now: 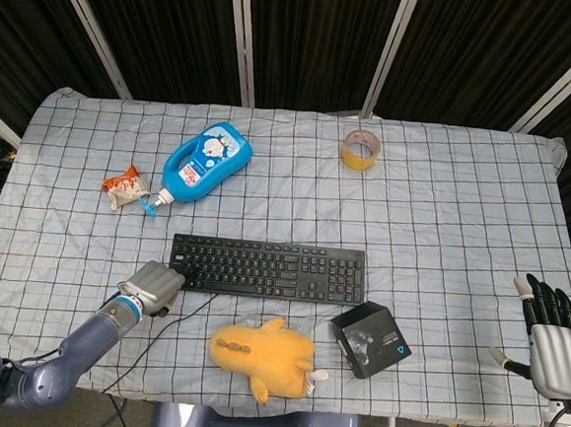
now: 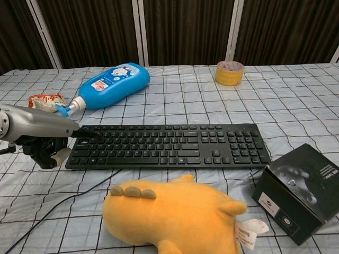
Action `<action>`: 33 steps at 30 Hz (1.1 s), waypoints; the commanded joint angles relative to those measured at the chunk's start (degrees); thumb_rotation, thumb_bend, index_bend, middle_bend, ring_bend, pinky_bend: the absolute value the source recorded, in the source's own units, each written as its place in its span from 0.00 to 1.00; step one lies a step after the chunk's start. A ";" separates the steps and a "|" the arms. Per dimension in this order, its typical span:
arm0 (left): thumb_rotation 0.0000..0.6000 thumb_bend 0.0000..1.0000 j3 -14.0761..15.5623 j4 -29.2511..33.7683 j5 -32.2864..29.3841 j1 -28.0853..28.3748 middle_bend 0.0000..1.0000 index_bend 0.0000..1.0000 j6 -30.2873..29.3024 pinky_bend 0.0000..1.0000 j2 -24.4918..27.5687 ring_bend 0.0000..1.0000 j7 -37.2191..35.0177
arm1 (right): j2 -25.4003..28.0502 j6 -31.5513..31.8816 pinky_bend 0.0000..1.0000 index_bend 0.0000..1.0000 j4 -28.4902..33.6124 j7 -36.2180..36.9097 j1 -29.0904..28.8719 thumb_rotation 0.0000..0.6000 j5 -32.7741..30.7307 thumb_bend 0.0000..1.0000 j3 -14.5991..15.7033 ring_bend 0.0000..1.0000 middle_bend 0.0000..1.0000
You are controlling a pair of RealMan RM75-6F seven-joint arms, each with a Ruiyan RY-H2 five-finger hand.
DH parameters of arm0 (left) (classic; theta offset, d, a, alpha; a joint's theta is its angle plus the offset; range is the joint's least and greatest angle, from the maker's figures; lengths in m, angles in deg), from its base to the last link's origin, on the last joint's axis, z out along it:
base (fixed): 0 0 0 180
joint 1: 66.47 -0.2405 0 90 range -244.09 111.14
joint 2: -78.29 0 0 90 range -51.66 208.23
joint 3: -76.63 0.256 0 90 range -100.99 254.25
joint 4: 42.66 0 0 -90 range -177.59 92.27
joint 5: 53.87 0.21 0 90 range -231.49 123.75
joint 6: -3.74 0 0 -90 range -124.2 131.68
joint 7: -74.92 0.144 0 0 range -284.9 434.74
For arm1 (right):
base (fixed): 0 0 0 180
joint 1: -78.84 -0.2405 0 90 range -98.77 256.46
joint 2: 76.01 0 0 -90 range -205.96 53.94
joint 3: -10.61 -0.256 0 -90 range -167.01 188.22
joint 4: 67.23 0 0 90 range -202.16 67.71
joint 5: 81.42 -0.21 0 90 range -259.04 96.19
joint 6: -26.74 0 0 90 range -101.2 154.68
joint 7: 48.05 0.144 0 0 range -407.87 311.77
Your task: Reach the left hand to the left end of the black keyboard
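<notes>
Left hand point(image 2: 39, 135), holding nothing with one finger extended and the rest curled, sits at the left end of the flat black keyboard point(image 1: 267, 268) mid-table, so the reach looks essentially complete.

The left hand point(image 2: 45, 136) reaches over the black keyboard's point(image 2: 169, 146) left end.

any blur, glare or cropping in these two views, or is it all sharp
Head view: evenly lit and sharp; the left robot hand at the black keyboard casts only a soft shadow, and the right robot hand sits near the frame edge. Chest view: glare on the blue plastic bottle, and the yellow plush toy is cropped at the bottom.
</notes>
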 commanded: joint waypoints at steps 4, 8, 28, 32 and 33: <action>1.00 0.79 1.13 -1.56 -4.86 3.72 0.84 0.01 -0.68 0.52 -2.43 0.71 0.04 | 0.05 -0.03 0.00 0.02 0.00 0.31 -0.01 1.00 -0.04 0.06 -0.05 0.00 0.00; 1.00 0.79 1.58 -1.68 -5.77 4.80 0.84 0.02 -0.66 0.52 -2.93 0.71 -0.39 | 0.04 -0.13 0.00 0.02 0.01 0.39 -0.02 1.00 -0.12 0.06 -0.05 0.00 0.00; 1.00 0.79 4.22 -2.54 -6.80 8.28 0.84 0.03 -1.13 0.52 -4.59 0.71 -2.97 | 0.07 -0.12 0.00 0.02 0.18 0.51 0.01 1.00 -0.15 0.06 -0.06 0.00 0.00; 1.00 0.79 4.56 -3.08 -7.09 8.89 0.84 0.03 -1.10 0.52 -5.04 0.71 -3.48 | 0.09 -0.21 0.00 0.02 0.21 0.69 0.00 1.00 -0.24 0.06 -0.08 0.00 0.00; 1.00 0.79 4.70 -3.23 -7.16 9.05 0.84 0.03 -1.12 0.52 -5.18 0.71 -3.56 | 0.10 -0.24 0.00 0.02 0.20 0.70 -0.01 1.00 -0.21 0.06 -0.06 0.00 0.00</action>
